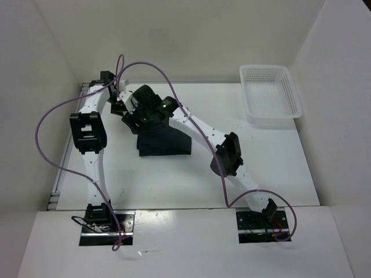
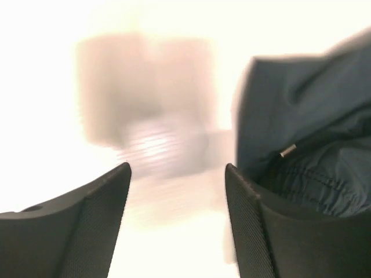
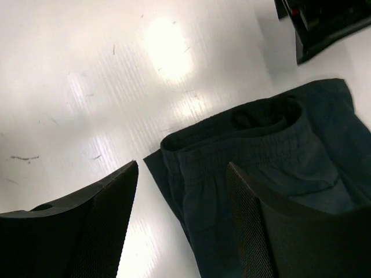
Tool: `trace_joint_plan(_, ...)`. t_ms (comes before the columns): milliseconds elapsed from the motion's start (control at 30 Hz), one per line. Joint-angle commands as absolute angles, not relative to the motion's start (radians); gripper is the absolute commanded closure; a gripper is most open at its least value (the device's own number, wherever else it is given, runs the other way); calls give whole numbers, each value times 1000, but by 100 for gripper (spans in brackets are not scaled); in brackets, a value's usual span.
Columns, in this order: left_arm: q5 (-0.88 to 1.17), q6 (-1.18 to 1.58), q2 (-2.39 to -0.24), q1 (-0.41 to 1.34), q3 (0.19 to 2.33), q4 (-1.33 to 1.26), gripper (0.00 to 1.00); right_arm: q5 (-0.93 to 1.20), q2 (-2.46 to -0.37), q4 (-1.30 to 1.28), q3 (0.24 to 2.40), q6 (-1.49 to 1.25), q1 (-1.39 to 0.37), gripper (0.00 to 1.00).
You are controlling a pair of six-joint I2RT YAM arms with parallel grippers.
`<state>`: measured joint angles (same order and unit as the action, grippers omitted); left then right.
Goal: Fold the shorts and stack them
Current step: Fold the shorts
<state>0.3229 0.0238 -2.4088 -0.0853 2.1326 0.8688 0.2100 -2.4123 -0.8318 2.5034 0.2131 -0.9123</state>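
The shorts (image 1: 165, 142) lie in the middle of the table (image 1: 278, 174) as a compact dark bundle, so the fold looks largely made. At their left edge the right gripper (image 3: 181, 165) hangs over the gathered waistband, jaws wide and gripping nothing. The left gripper (image 2: 177, 168) beside it is likewise spread and empty, with cloth off to one side. Far right, well apart, stands the basket (image 1: 269, 92), probably the stacking spot

The white table (image 1: 278, 174) carries a folded pair of black shorts (image 1: 165, 142) lying left of its centre, toward the far edge, and a white plastic mesh basket (image 1: 269, 92) in its far right corner.
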Motion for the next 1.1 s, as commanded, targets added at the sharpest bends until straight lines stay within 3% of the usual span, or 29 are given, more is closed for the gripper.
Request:
trace_joint_plan(0,261,0,-2327,-100,2233,893,26,162,-2321,-790,2510,184,-927,32)
trace_joint_plan(67,261,0,-2241,-100,2233,902,25,76,-2240,-763,2429,196,-927,32)
trace_joint_plan(233,380,0,-2038,-71,2021,968,28,-43,-1990,-694,1955,253,-879,32)
trace_joint_plan(400,440,0,-1999,11,1768,1045,27,-98,-1797,-592,1563,325,-847,30)
trace_joint_plan(500,449,0,-1973,34,1634,997,24,-98,-1773,-523,1435,341,-836,28)
trace_joint_plan(700,449,0,-2025,92,1595,939,23,-72,-1836,-385,1307,319,-807,29)
trace_joint_plan(833,411,0,-2069,117,1606,930,42,-58,-1907,-324,1307,276,-807,38)
trace_joint_plan(867,411,0,-2069,117,1606,930,53,-92,-1917,-308,1307,267,-807,41)
trace_joint_plan(1000,400,0,-2060,117,1557,920,73,-160,-1944,-253,1307,222,-796,65)
trace_joint_plan(1067,400,0,-2060,117,1548,920,77,-184,-1965,-253,1298,212,-796,74)
